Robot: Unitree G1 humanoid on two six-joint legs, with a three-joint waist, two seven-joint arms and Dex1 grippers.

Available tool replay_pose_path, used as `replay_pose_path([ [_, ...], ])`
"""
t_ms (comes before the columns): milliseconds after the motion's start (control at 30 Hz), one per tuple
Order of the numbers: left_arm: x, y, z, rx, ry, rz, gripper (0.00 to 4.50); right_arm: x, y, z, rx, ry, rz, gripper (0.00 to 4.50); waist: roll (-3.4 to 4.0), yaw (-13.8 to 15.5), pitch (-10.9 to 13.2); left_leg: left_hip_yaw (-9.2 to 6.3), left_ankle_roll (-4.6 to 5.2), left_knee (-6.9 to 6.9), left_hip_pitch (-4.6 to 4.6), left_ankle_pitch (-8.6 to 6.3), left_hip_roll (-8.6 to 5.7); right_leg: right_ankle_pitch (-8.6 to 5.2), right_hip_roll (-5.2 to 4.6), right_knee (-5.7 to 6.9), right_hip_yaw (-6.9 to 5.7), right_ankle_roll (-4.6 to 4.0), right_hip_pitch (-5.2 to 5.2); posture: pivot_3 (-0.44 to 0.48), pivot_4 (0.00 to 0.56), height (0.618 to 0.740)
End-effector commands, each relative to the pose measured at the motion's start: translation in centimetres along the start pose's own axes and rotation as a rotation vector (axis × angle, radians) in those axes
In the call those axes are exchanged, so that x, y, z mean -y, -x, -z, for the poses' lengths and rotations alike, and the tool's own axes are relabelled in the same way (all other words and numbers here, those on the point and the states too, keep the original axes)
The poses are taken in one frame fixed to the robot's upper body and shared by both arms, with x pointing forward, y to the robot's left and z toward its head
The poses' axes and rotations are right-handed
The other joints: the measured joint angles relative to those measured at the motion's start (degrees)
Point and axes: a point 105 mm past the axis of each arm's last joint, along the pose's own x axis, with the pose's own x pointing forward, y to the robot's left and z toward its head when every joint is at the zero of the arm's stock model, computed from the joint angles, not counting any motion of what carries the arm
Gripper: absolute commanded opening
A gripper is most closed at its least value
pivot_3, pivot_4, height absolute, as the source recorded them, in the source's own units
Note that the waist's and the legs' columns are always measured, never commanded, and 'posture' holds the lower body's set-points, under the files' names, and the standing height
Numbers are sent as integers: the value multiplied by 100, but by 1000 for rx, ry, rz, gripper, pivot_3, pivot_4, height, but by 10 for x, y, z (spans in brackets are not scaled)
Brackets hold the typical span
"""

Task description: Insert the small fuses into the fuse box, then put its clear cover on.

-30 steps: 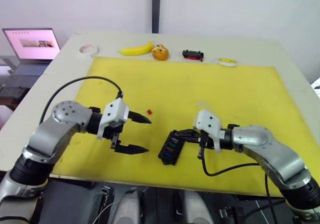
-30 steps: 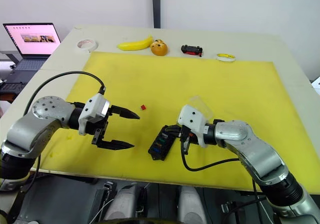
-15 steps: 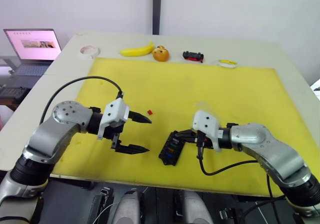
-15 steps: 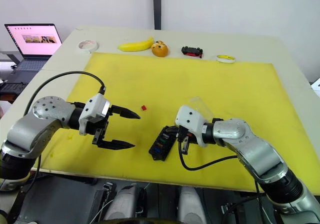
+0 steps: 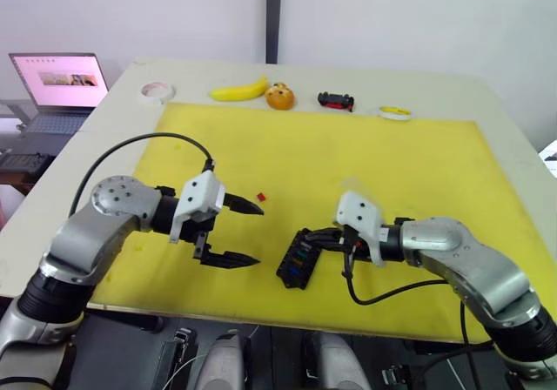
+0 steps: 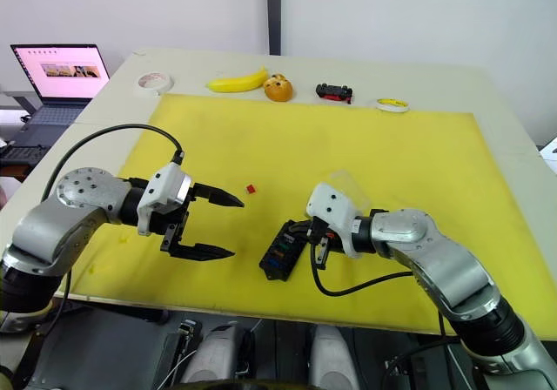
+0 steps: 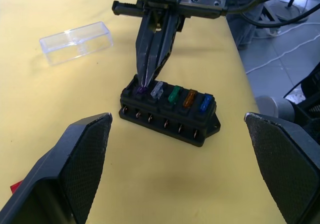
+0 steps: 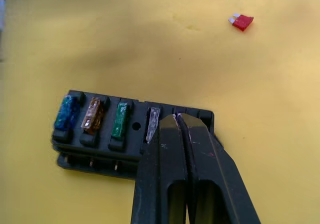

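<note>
1. On the left, the left gripper (image 5: pixel 241 231) hovers above the yellow mat (image 5: pixel 348 146) with its two black fingers spread wide, holding nothing.
2. Just beyond its upper finger lies a loose red fuse (image 5: pixel 260 197), not yet inserted.
3. At the middle, near the mat's front edge, sits the black fuse box (image 7: pixel 169 114). One row carries five fuses: purple (image 7: pixel 142 89), grey (image 7: pixel 157 90), green (image 7: pixel 174 94), amber (image 7: pixel 189 98) and blue (image 7: pixel 205 103).
4. The right gripper (image 7: pixel 145 82) reaches in from the right, its fingers pressed together on the purple fuse at the row's end, seemingly seating it.
5. The clear cover (image 7: pixel 76 42) rests on the mat beside the right arm, apart from the box.
6. Judged progress: most fuses are in; the red one and the cover remain.
</note>
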Motion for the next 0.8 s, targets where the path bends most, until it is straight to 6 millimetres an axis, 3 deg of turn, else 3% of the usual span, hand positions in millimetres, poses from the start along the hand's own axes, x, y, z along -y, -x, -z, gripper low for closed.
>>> replay_pose_path([
  [33, -1, 5, -7, 14, -28, -27, 4500, 1, 14, -22, 75, 20, 2, 45, 1, 0, 1, 0, 0, 0, -2, 0, 0, 0, 0, 0, 0, 0, -3, 0, 150, 737],
  [133, -6, 14, -4, 3, -7, -77, 4500, 9, 33, -42, 136, 38, 26, 45, 5, -4, 4, 0, 0, 0, -6, 0, 1, 0, 0, 1, 0, 1, -6, 0, 150, 737],
  [233, -13, 27, 2, -21, 15, -143, 4500, 17, 53, -48, 129, 62, 58, 45, 8, 0, 6, -1, 0, -1, -6, 0, 5, 0, 0, 1, 0, 0, -8, 0, 150, 737],
  [367, -26, 53, 9, -66, 81, -256, 4500, 35, 87, -37, 32, 108, 127, 45, 8, 7, 8, -1, 1, -3, -9, 0, 5, 0, -2, -5, -1, 0, -8, 0, 150, 737],
  [467, -31, 80, 16, -108, 192, -335, 4500, 49, 121, -15, -85, 121, 165, 45, 8, 5, 8, 1, 2, -3, -12, -1, 3, 0, -2, -9, -1, 1, -9, 0, 150, 737],
  [567, -27, 102, 25, -152, 302, -375, 4500, 60, 150, 4, -185, 122, 201, 847, 9, -5, 8, 4, 3, -4, -11, -2, 4, -1, -2, -9, -1, 2, -10, 0, 150, 737],
  [700, -21, 133, 35, -202, 354, -449, 4500, 68, 188, 20, -255, 87, 254, 2876, 17, -22, 11, 15, 2, -5, -4, -2, 13, -1, -1, -3, 2, 2, -13, 0, 150, 737],
  [800, -23, 148, 38, -222, 343, -498, 4500, 70, 202, 25, -288, 88, 281, 4375, 18, -8, 12, 19, 1, -6, -5, -2, 15, -8, 0, -2, 2, -10, -16, 0, 150, 737],
])
